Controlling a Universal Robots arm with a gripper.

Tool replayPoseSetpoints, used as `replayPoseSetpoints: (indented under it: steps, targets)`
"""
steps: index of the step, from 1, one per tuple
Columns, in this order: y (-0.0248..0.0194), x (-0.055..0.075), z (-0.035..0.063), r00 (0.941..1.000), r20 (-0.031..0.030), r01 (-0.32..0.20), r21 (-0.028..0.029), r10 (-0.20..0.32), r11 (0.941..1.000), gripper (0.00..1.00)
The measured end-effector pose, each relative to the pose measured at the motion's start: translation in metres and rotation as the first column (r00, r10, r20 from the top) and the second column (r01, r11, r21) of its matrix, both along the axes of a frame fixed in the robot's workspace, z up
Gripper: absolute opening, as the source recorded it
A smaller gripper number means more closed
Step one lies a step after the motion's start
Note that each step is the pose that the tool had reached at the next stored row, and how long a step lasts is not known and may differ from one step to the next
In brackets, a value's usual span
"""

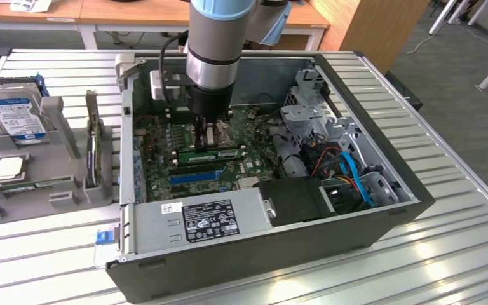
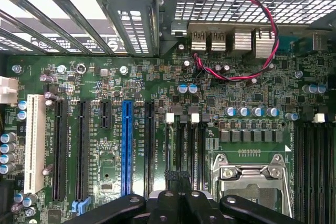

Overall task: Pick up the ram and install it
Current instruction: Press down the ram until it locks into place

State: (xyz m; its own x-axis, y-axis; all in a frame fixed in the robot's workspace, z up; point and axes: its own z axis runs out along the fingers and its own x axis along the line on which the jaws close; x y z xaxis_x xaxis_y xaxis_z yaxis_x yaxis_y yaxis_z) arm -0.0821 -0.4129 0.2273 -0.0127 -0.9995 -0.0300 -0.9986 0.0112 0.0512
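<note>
The ram [image 1: 213, 154], a long thin green stick, sits level along a memory slot on the motherboard [image 1: 163, 136] inside the open computer case. My gripper [image 1: 204, 135] reaches down into the case right by the middle of the ram's length; I cannot tell whether it touches the stick. In the wrist view my gripper [image 2: 177, 178] is shut, its black fingertips [image 2: 169, 174] meeting just above the dark memory slots [image 2: 184, 140], between the blue slot [image 2: 126, 148] and the processor socket [image 2: 251, 174]. Nothing shows between the fingers.
The case's metal walls [image 1: 127, 133], power supply [image 1: 206, 219] and drive cage [image 1: 312, 121] hem in the board. At the exterior view's left a grey stand [image 1: 32, 171] holds a hard drive [image 1: 13, 114], a dark expansion card [image 1: 96, 149] and another green stick [image 1: 25, 187]. A red cable [image 2: 262, 35] loops over the board.
</note>
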Motion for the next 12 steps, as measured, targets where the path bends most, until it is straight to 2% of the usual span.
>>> replayPoseSetpoints:
  steps: [12]
  targets:
    - [-0.0001, 0.0, -0.0013, 1.0, 0.0, 0.0, 0.0, 0.0, 1.0, 0.1]
